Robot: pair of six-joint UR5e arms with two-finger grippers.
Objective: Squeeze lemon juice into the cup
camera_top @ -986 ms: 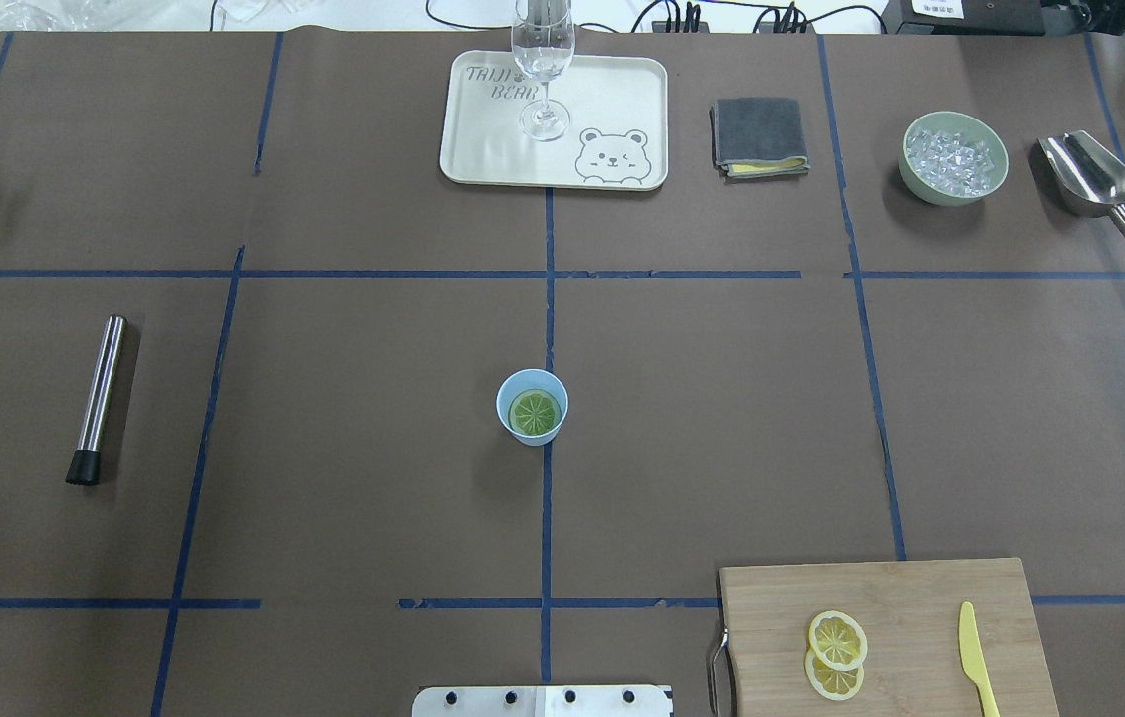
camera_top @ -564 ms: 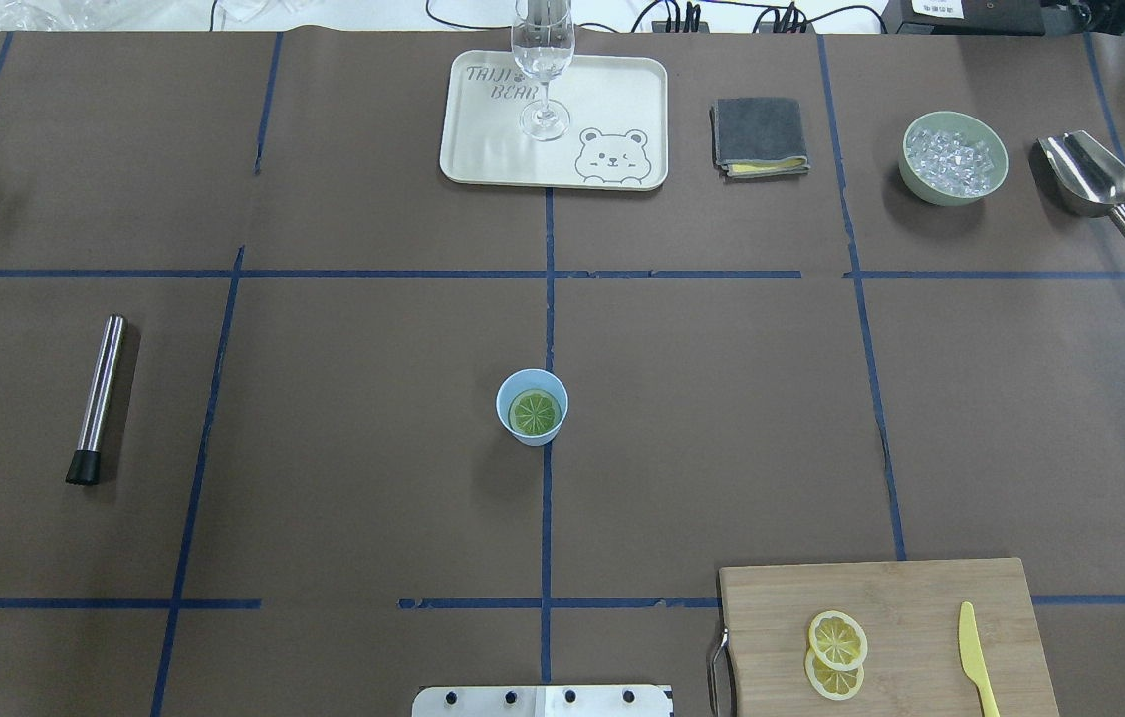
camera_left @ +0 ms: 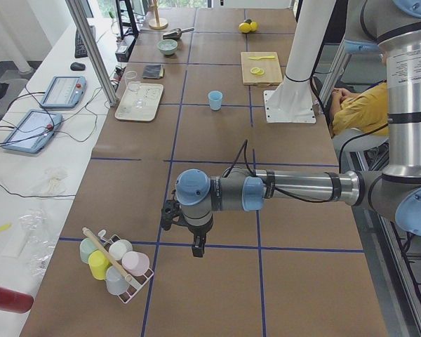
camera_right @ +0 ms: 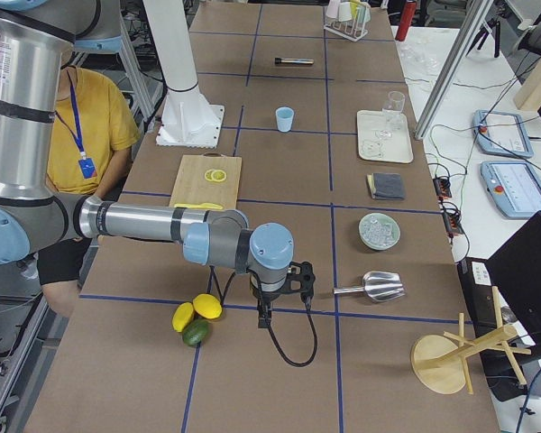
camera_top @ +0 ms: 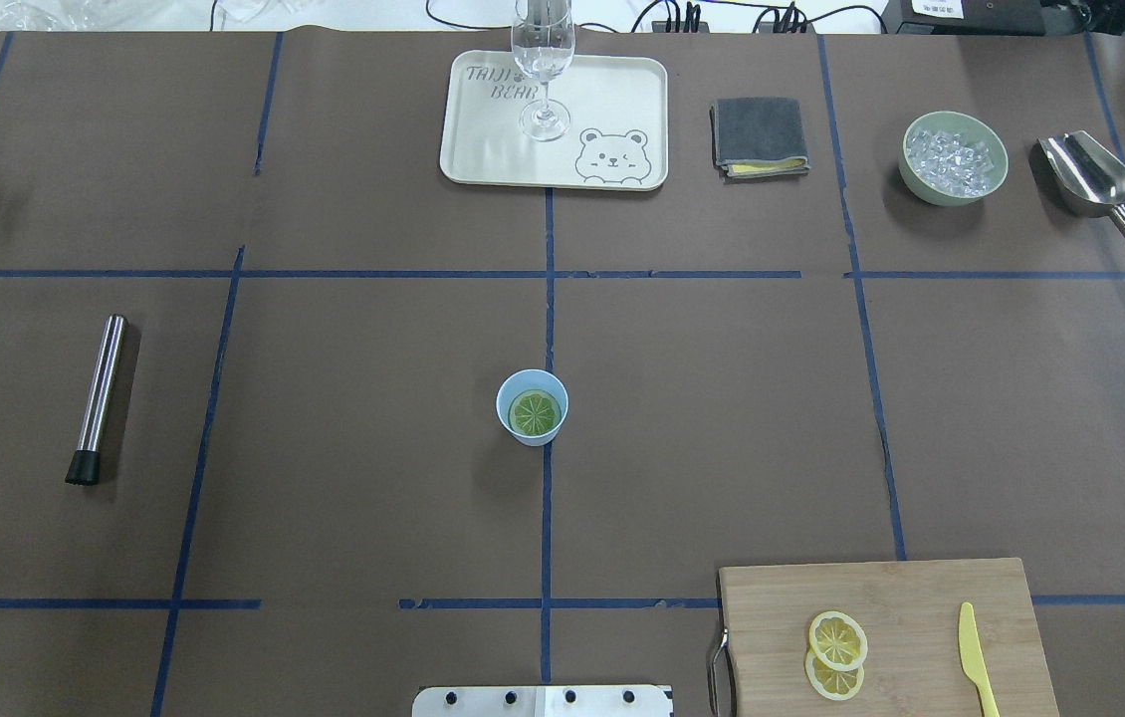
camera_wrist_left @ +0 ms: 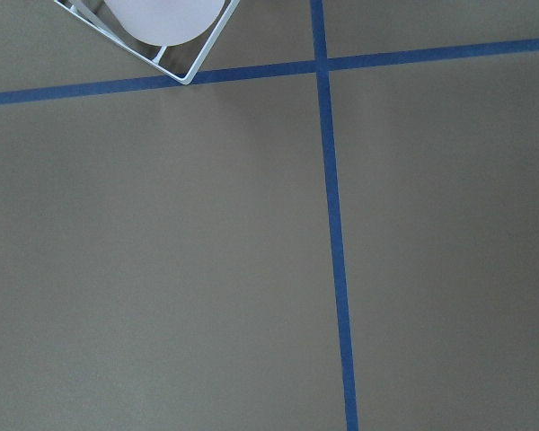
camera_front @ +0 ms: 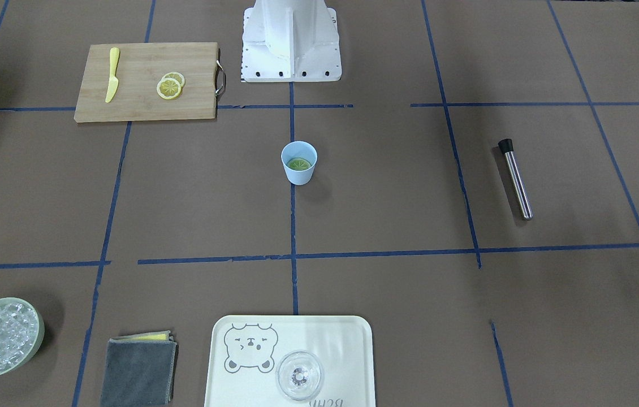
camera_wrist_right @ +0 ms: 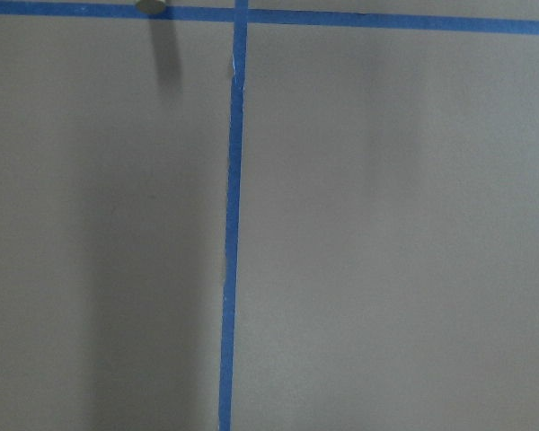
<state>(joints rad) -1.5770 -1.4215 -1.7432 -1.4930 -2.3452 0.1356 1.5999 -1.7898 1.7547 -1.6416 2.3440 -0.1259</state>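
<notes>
1. Find the cup (camera_front: pixel 298 172) upright at the middle of the counter (camera_top: pixel 324 448), on a blue tape line, probably centred for either arm's reach; holds a greenish citrus slice (camera_top: pixel 534 412).
2. Find the lemon (camera_top: pixel 837 639) overlapping a second slice on the wooden board (camera_top: pixel 921 597), near the knife (camera_top: pixel 971 657) and well apart from the cup; looks staged for picking.
3. Note the left end effector (camera_left: pixel 196 247) low over bare counter beside racked tumblers (camera_left: pixel 119 250); it is open.
4. Note the right end effector (camera_right: pixel 264 317) near whole fruit (camera_right: pixel 206 307); likewise open.
</notes>
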